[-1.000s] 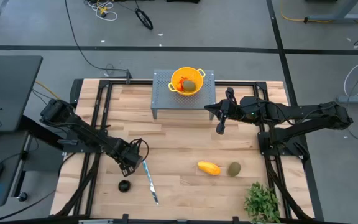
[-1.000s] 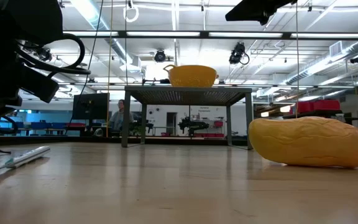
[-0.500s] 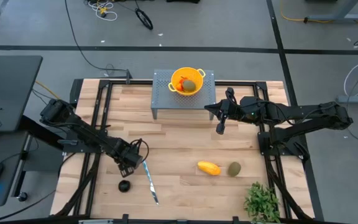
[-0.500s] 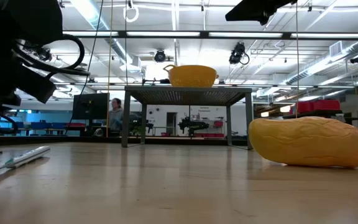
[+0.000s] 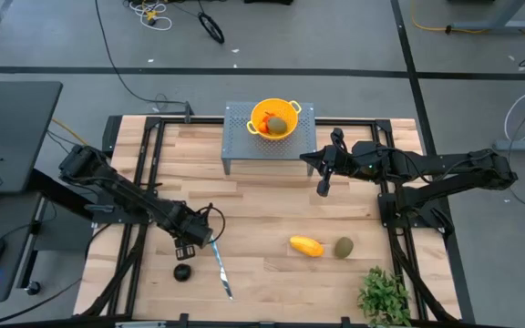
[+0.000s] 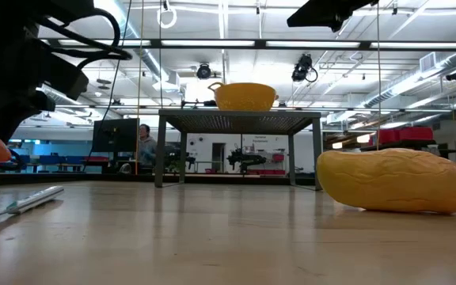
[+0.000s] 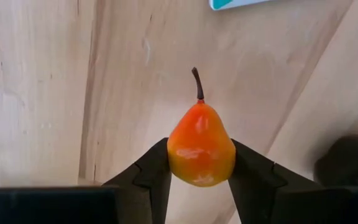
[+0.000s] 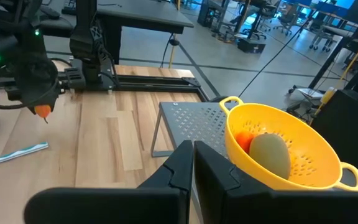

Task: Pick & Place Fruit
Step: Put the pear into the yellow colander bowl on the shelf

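Wooden plank desk (image 5: 262,214) fills the middle of a workshop floor strewn with cables, and the landmark on it is a yellow perforated colander (image 5: 275,119) standing on a small grey metal stand (image 5: 235,146) at the desk's far edge. Inside the colander lie an olive-green oval fruit (image 8: 270,155) and a small orange-red piece (image 8: 243,140).

The left gripper (image 7: 199,180) hangs well away from the colander, toward the near left part of the desk, and pinches a small orange-red pear-shaped fruit (image 7: 201,148) with a dark stem; its jaws press the fruit's widest part from both sides, and the low view shows the fruit lifted off the wood. The fruit looks light, smooth and glossy, so it may be slippery; the hold at the belly seems the right place, since the tapering neck would let it squirt out.

Just beside that gripper lie a slim silver knife (image 5: 220,265) and a dark near-black round fruit (image 5: 182,271). Nearer the colander's right side, toward the front, a yellow-orange oblong fruit (image 5: 306,246) and a second olive-green oval (image 5: 344,246) rest side by side, with a leafy green plant (image 5: 386,295) at the near corner.

The right gripper (image 5: 323,189) waits with fingers pressed together, just right of the stand. Open desk lies between the held fruit and the stand; the colander's raised rim and handles are the edges to clear.
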You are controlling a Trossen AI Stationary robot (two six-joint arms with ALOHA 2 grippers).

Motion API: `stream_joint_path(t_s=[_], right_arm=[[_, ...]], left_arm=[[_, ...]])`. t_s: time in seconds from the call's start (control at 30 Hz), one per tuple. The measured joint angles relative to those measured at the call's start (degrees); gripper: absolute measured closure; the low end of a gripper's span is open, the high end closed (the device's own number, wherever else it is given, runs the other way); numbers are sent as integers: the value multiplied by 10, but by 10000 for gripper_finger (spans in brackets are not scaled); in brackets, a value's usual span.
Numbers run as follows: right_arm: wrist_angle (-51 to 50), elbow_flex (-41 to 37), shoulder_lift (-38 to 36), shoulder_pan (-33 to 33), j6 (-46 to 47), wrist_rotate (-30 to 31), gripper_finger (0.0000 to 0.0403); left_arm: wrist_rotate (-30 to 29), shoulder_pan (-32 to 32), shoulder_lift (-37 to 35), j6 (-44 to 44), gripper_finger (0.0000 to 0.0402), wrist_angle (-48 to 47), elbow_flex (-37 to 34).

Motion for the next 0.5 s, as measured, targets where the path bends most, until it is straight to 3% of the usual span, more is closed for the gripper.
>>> stream_joint_path(t_s=[0.3, 0.5], right_arm=[[0, 0, 0, 0, 0, 0, 381], [0, 0, 0, 0, 0, 0, 381]], left_arm=[[-2, 2, -3, 17, 262, -3, 0], [-36, 19, -33, 57, 262, -11, 20]])
